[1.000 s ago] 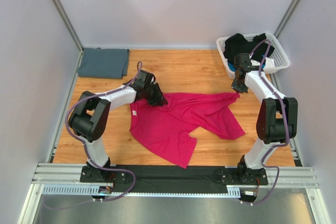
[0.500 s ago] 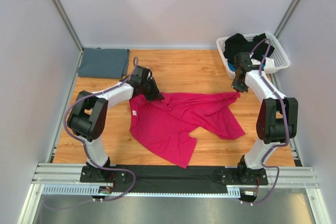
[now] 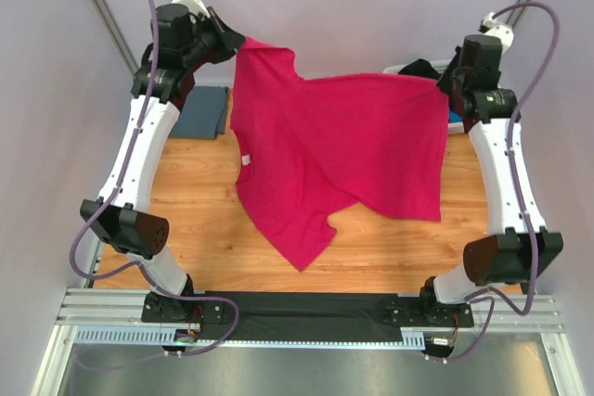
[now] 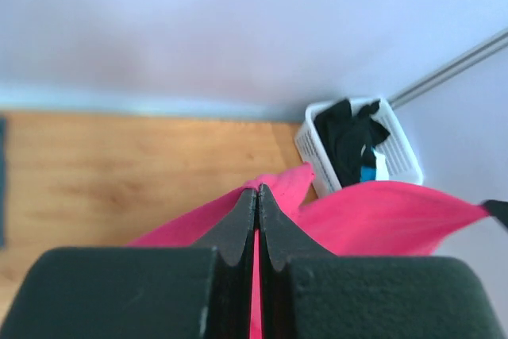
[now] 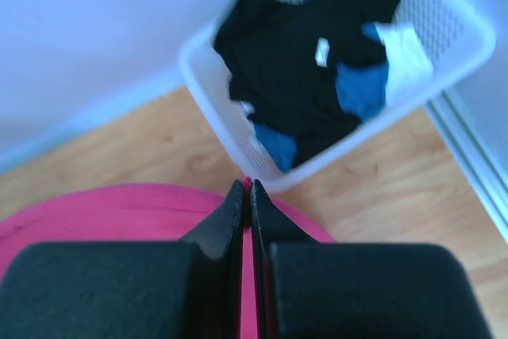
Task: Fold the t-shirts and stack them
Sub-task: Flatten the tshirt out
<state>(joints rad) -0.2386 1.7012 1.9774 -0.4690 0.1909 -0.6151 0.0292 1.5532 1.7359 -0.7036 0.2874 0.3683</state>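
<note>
Left claw [image 3: 225, 44] is closed, pinching the magenta t-shirt [image 3: 343, 146] at one top corner. The left wrist view shows both fingers pressed together with a thin strip of pink cloth in the slit. Right claw [image 3: 446, 83] is closed too, pinching the opposite top edge of the same shirt. In the right wrist view the fingers are together, with pink cloth between them and bulging out on either side below the tips.

Both arms stand high, well above the wooden counter [image 3: 390, 248]. The shirt spans between the two claws, its top edge sagging a little in the middle, and the rest hangs below both. It hangs uneven: a long point of cloth drops lowest under the left claw's side, and a shorter squared-off part sits under the right claw. There is a small white tag [image 3: 246, 160] on the cloth below the left claw. Can't tell if the lowest point touches the counter.

The slate blue-grey t-shirt [image 3: 200, 113], folded flat, lies on the counter down below the left claw. It is partly hidden by the left arm and well apart from the right claw.

The white lattice basket [image 5: 456, 17] sits below and just beyond the right claw's tips. It holds black clothes [image 5: 286, 53], a blue piece [image 5: 361, 89] and a white piece [image 5: 405, 57]. From the left claw it is far off, past the tips and to the right. In the top view it is mostly hidden behind the shirt and the right arm.
</note>
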